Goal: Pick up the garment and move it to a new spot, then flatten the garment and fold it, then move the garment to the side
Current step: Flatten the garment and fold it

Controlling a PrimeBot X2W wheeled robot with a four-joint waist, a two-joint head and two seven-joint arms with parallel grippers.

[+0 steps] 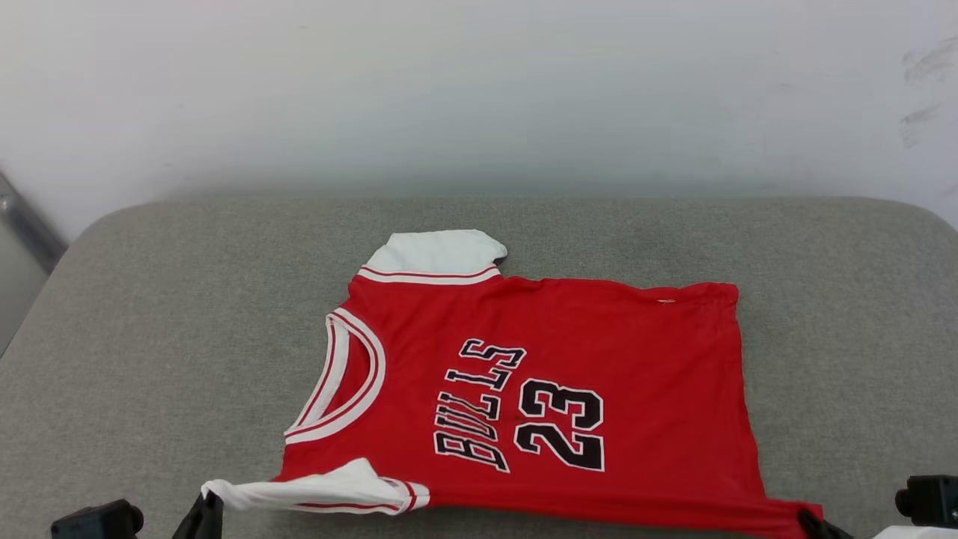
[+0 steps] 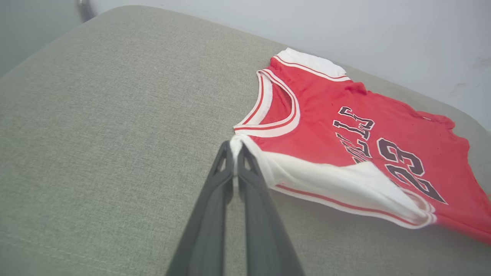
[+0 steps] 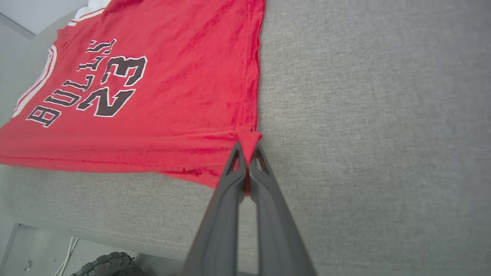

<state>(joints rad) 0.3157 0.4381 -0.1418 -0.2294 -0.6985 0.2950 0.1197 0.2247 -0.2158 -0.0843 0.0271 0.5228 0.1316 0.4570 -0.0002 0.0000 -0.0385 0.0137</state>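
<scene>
I have left gripper (image 2: 234, 147) pinched closed on the Bulls jersey (image 1: 599, 337) by its white sleeve (image 2: 337, 180); right gripper (image 3: 248, 151) clamped on the red hem corner (image 3: 251, 138).

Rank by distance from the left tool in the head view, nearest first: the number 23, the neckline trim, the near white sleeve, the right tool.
From the left tool:
1. Near white sleeve: pinched in it, lower left.
2. Neckline trim: up and to the right, at the left end.
3. Number 23: middle of the garment.
4. Right tool: lower right, shut on the hem corner.
</scene>
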